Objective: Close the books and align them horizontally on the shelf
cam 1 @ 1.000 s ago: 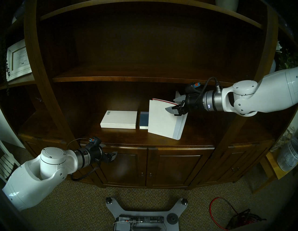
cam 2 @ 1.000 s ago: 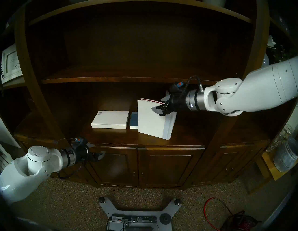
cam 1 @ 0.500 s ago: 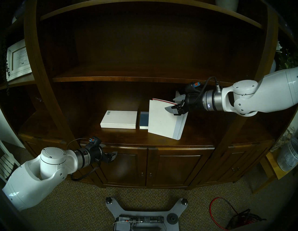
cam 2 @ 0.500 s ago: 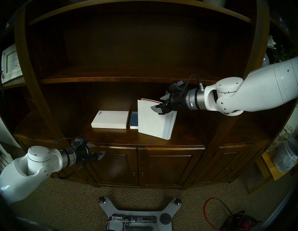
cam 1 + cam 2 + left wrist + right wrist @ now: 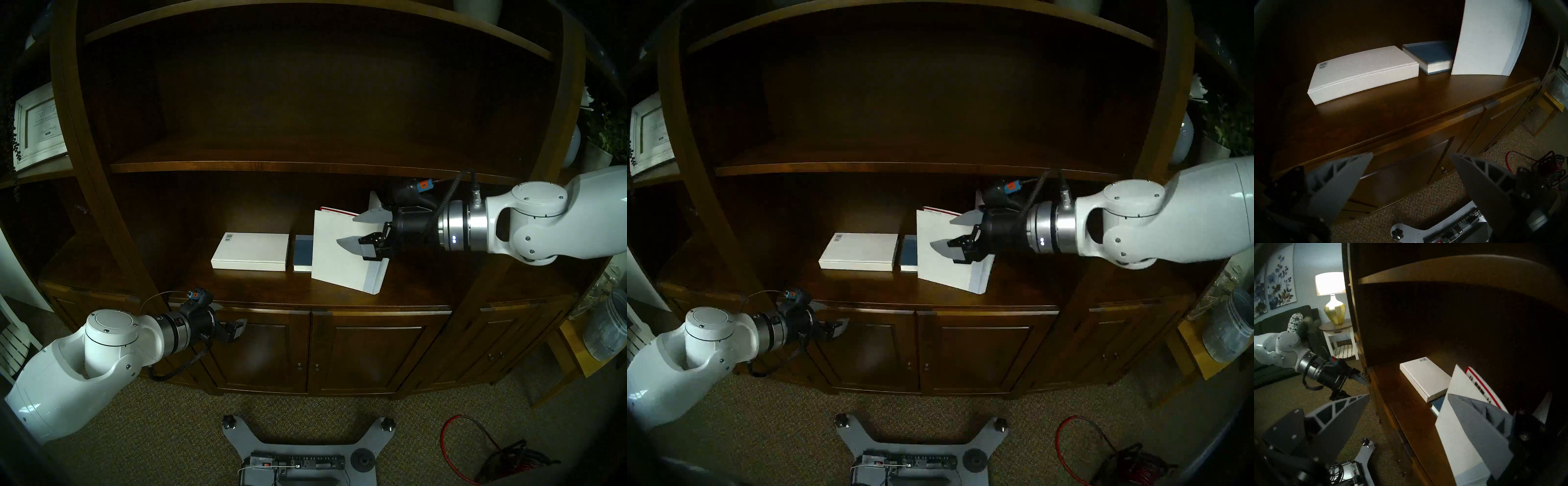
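Note:
On the shelf (image 5: 271, 292) a white book with a barcode (image 5: 250, 256) lies shut, and a blue book (image 5: 303, 258) lies shut beside it. To their right the larger white book (image 5: 336, 264) stands half open. Its cover is raised and its red-edged inner side shows behind. My right gripper (image 5: 346, 230) is open in front of that cover's upper right, with nothing between its fingers. In the right wrist view one finger (image 5: 1480, 426) overlaps the cover (image 5: 1454, 405); contact cannot be told. My left gripper (image 5: 1411, 154) hangs open below the shelf's front edge, at the left.
A thinner shelf board (image 5: 271, 166) runs just above the right wrist. Bookcase posts (image 5: 112, 203) flank the bay and cabinet doors (image 5: 366, 353) are below. A framed picture (image 5: 37, 125) stands far left, a jar (image 5: 607, 332) far right, and my base (image 5: 298, 451) and a red cable (image 5: 475, 451) are on the carpet.
My right gripper, still open, has drawn back toward the shelf's front. The large book's cover stays raised. The left arm has not moved.

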### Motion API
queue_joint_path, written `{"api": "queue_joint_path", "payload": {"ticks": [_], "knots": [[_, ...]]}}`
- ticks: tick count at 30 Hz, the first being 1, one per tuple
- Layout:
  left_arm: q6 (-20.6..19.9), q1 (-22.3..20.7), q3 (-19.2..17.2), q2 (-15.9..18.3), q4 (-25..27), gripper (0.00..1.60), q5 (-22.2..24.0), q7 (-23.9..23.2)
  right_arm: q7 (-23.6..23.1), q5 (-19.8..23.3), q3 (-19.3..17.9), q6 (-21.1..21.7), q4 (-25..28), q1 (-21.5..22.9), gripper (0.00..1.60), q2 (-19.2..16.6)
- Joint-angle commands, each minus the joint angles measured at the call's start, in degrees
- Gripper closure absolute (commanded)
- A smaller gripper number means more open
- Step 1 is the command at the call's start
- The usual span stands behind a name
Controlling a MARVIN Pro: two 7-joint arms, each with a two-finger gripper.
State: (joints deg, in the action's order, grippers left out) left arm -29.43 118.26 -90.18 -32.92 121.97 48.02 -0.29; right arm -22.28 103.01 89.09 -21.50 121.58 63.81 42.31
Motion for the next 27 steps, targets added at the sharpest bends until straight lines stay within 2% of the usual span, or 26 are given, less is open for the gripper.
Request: {"api": "queue_joint_path", "payload": {"ticks": [1, 2, 3, 5, 6, 11, 12, 15, 18, 21, 23, 24, 27], "knots": [[0.46, -0.89, -0.75, 0.0, 0.83, 0.0, 0.02, 0.03, -2.18, -1.44, 9.24, 1.02, 1.74, 7.65, 0.0, -2.94], [0.46, -0.89, -0.75, 0.0, 0.83, 0.0, 0.02, 0.03, -2.16, -1.79, 8.83, 0.92, 1.09, 6.25, 0.0, -3.15], [0.46, -0.89, -0.76, 0.0, 0.83, 0.0, 0.02, 0.03, -2.25, -1.81, 11.17, 0.75, 1.73, 8.14, 0.0, -2.85], [0.47, -0.89, -0.76, -0.01, 0.84, 0.0, 0.02, 0.03, -1.77, -2.23, 12.08, 0.53, 1.41, 7.91, 0.0, -2.85], [0.47, -0.89, -0.77, -0.01, 0.84, 0.0, 0.02, 0.03, -1.53, -2.23, 13.93, -0.11, 1.73, 9.0, 0.0, -2.42], [0.5, -0.87, -0.8, -0.02, 0.87, 0.0, 0.03, 0.04, 1.13, -2.0, 18.13, -1.49, 2.46, 11.31, 0.0, -1.99], [0.5, -0.87, -0.81, -0.02, 0.87, 0.0, 0.03, 0.04, 1.83, -1.89, 19.2, -1.2, 2.52, 12.16, 0.0, -2.89], [0.51, -0.87, -0.81, -0.03, 0.88, 0.0, 0.03, 0.04, 3.13, -1.09, 20.31, -2.65, 0.82, 10.55, 0.0, -4.61], [0.5, -0.87, -0.8, -0.02, 0.87, 0.0, 0.03, 0.04, 3.37, 0.07, 20.68, -3.9, -1.89, 7.5, 0.0, -7.56], [0.51, -0.86, -0.82, -0.03, 0.88, 0.0, 0.03, 0.05, 3.56, 0.24, 20.27, -4.67, -2.83, 5.99, 0.0, -9.02], [0.53, -0.84, -0.84, -0.04, 0.9, 0.0, 0.03, 0.05, 3.22, 0.61, 18.28, -4.9, -3.95, 3.74, 0.0, -10.77], [0.53, -0.84, -0.84, -0.04, 0.9, 0.0, 0.03, 0.05, 3.22, 0.61, 18.28, -4.9, -3.95, 3.74, 0.0, -10.77], [0.54, -0.84, -0.85, -0.04, 0.9, 0.0, 0.03, 0.05, 4.02, 0.67, 14.55, -4.23, -4.47, 0.72, 0.0, -11.72]]}}
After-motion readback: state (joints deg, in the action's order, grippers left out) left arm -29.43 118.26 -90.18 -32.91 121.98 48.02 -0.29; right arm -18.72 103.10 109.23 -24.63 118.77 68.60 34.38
